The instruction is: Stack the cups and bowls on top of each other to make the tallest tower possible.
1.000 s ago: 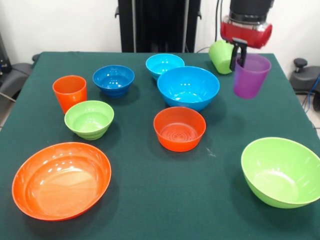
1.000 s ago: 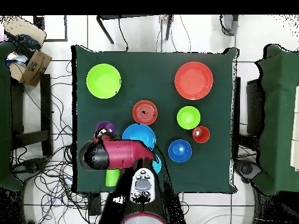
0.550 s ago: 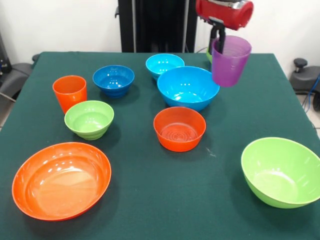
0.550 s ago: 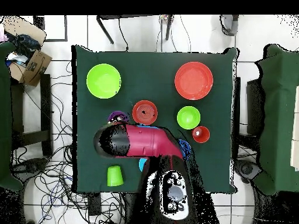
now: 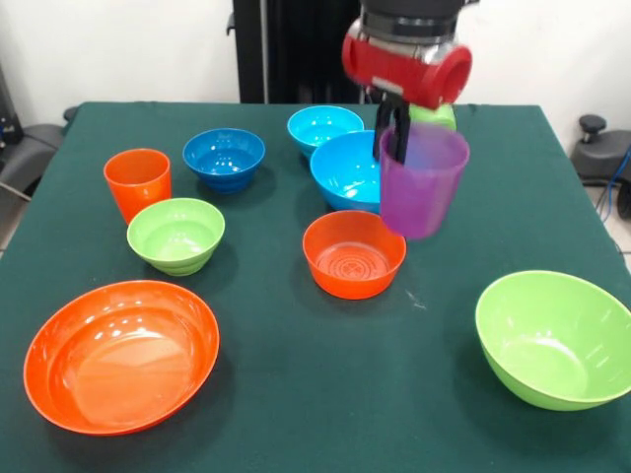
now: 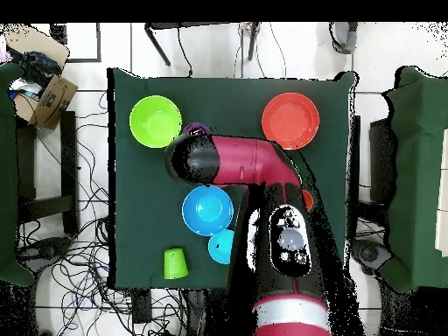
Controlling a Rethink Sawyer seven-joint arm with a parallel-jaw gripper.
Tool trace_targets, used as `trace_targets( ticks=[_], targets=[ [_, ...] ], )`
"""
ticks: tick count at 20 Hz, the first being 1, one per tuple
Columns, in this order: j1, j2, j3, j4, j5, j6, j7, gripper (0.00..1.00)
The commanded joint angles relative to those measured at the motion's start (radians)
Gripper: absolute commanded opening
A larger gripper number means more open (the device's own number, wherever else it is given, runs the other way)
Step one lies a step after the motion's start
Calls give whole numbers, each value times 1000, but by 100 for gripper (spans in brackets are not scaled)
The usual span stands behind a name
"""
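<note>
I take the small orange bowl [image 5: 354, 253] as my landmark. In the front view, the green table [image 5: 296, 394] is bare in front of it, an open strip running between the large orange bowl [image 5: 121, 355] at the near left edge and the large lime green bowl [image 5: 554, 337] at the near right edge. To its left sit the small lime green bowl [image 5: 175, 235] and the orange cup [image 5: 137, 182]; behind it are the large light blue bowl [image 5: 353, 172], the small light blue bowl [image 5: 323, 125] and the dark blue bowl [image 5: 224, 158].

My gripper [image 5: 391, 138] hangs in front of and to the right of the landmark, clear of the table. Its dark fingers [image 5: 383, 133] pinch the rim of the purple cup [image 5: 421, 182], which is upright and lifted, its base just beside the orange bowl's right rim. The lime green cup [image 6: 175, 262] lies well behind it, near the far table edge. Overhead, the arm [image 6: 229, 161] hides the landmark and 1 purple sliver [image 6: 194, 129] shows.
</note>
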Motion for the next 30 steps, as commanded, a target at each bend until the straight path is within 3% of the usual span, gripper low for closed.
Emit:
trace_targets(
  ticks=[1,12,30],
  targets=[
    [-15,168,135,-194,-113,165,-277,0],
    [-35,118,135,-68,-141,241,-267,0],
    [-64,122,142,-9,-221,159,-226,0]
  ],
)
